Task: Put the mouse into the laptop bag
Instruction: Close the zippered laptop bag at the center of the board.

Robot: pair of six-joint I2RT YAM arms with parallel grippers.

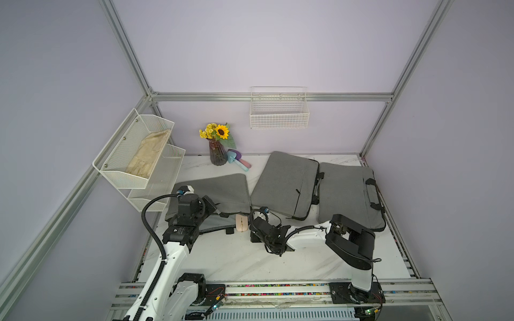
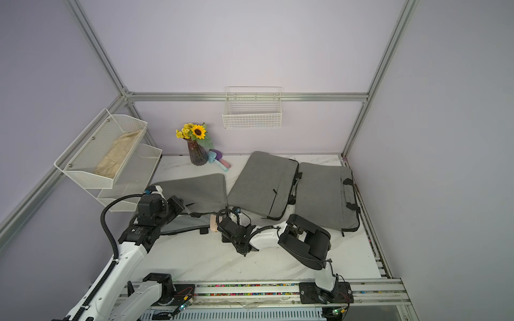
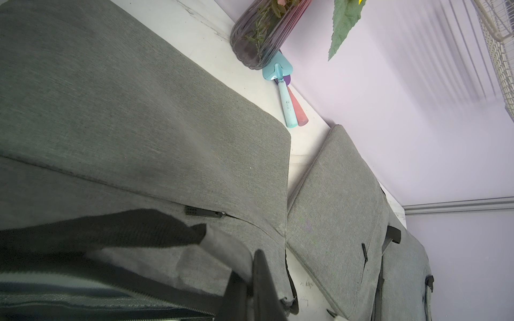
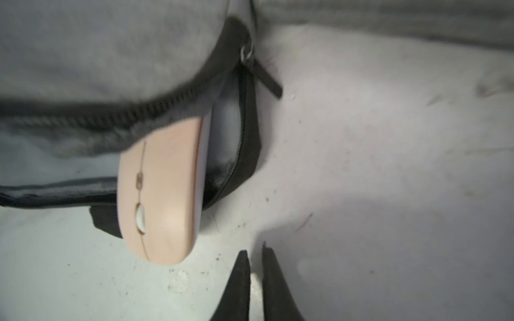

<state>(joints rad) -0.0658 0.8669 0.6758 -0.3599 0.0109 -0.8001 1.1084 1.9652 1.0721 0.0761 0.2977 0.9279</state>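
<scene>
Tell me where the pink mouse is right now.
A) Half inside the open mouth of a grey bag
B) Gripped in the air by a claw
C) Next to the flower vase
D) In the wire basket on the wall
A: the mouse has its back end under the unzipped edge of the laptop bag, its front out on the table; the right gripper beside it holds nothing.

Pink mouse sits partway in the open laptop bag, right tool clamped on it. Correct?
No. The mouse does sit partway in the open laptop bag, but the right tool is not on it: the right wrist view shows its fingers nearly together beside the mouse, gripping nothing.
</scene>
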